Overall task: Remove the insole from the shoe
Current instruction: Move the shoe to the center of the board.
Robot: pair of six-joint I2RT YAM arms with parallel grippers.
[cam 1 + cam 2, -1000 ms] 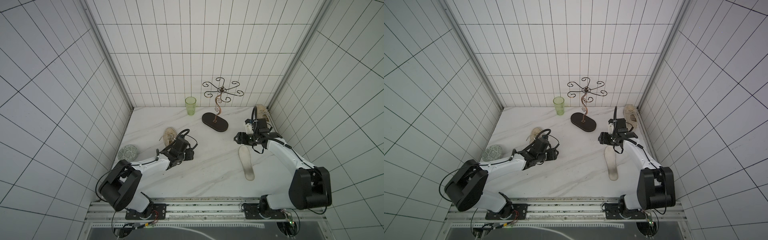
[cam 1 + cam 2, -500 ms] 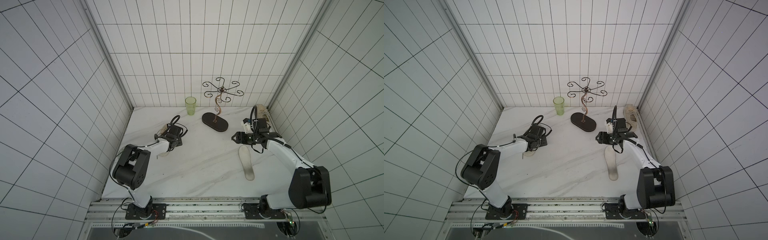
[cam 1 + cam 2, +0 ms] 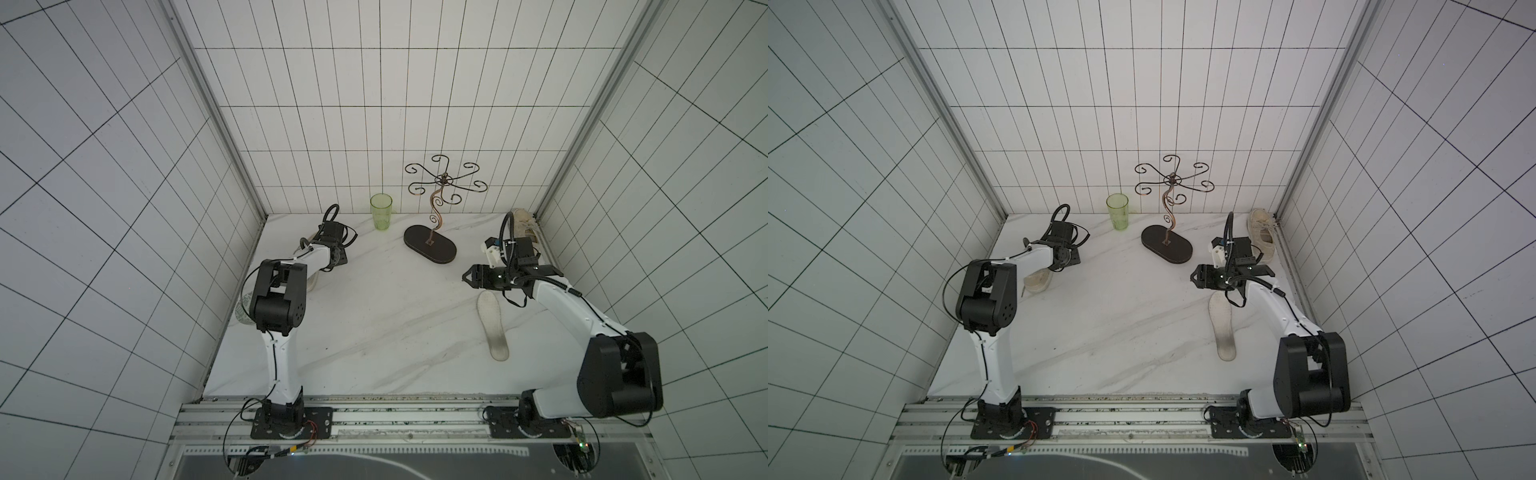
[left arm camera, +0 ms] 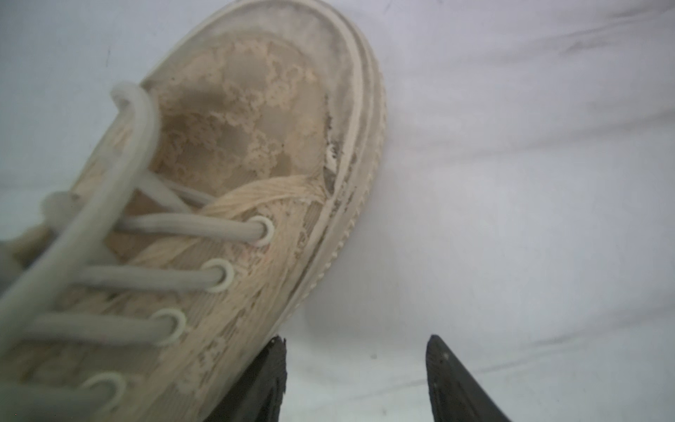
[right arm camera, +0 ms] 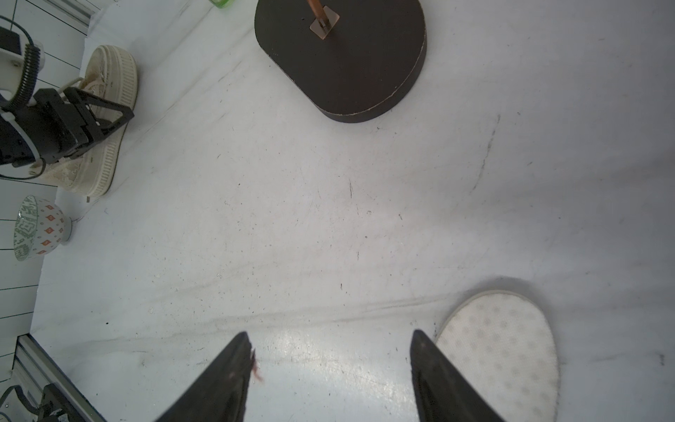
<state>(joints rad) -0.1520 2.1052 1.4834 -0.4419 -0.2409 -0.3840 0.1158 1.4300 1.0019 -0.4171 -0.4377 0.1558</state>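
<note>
Insole (image 3: 492, 328) flat on table (image 3: 374, 324) near right edge. Left jaws spread, empty, just beside shoe (image 4: 226, 182) at left edge. Right jaws spread, empty, by insole's end

I see the insole (image 3: 492, 328) flat on the table (image 3: 374, 332), front right; the shoe (image 3: 1038, 281) at its left edge, bowl (image 5: 38, 226) just nearer me; a second shoe (image 3: 1260, 235) in the back right corner; cup (image 3: 381, 211) left of the stand (image 3: 430, 249), at the back

You see a beige lace-patterned sneaker (image 4: 233, 146) with cream laces (image 4: 182, 223), a white insole (image 5: 500, 350) dotted grey, a green tumbler (image 3: 381, 212), and a bowl (image 5: 38, 228) with orange diamonds.
</note>
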